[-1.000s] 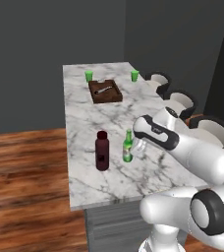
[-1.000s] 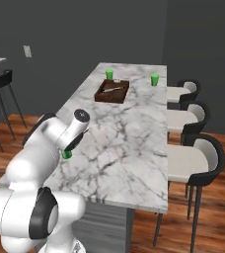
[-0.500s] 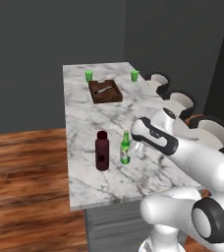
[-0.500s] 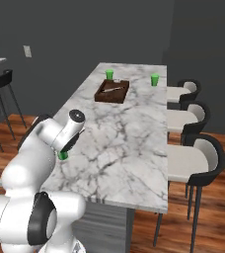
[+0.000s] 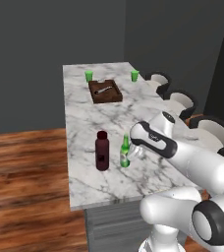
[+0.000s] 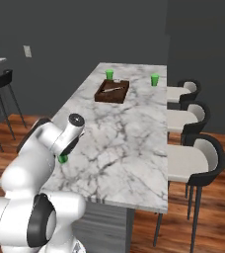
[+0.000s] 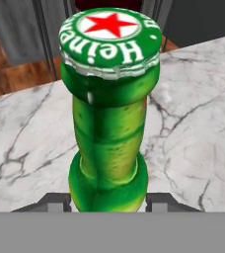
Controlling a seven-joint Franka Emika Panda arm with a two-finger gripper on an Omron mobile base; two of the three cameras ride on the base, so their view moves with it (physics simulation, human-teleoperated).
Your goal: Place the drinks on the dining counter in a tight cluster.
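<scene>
The gripper (image 5: 133, 153) is closed around the green bottle (image 5: 125, 153), which stands upright on the tabletop (image 5: 84, 113) near its front end; in the hand view the bottle (image 7: 109, 108) rises between the two finger tips (image 7: 55, 201). The maroon bottle (image 5: 102, 150) stands just beside it at 9 o'clock, apart. Far off at 12 o'clock a brown tray (image 5: 105, 92) holds a small grey thing, between two green cups (image 5: 89, 76). White chairs (image 5: 182, 101) line the right side.
</scene>
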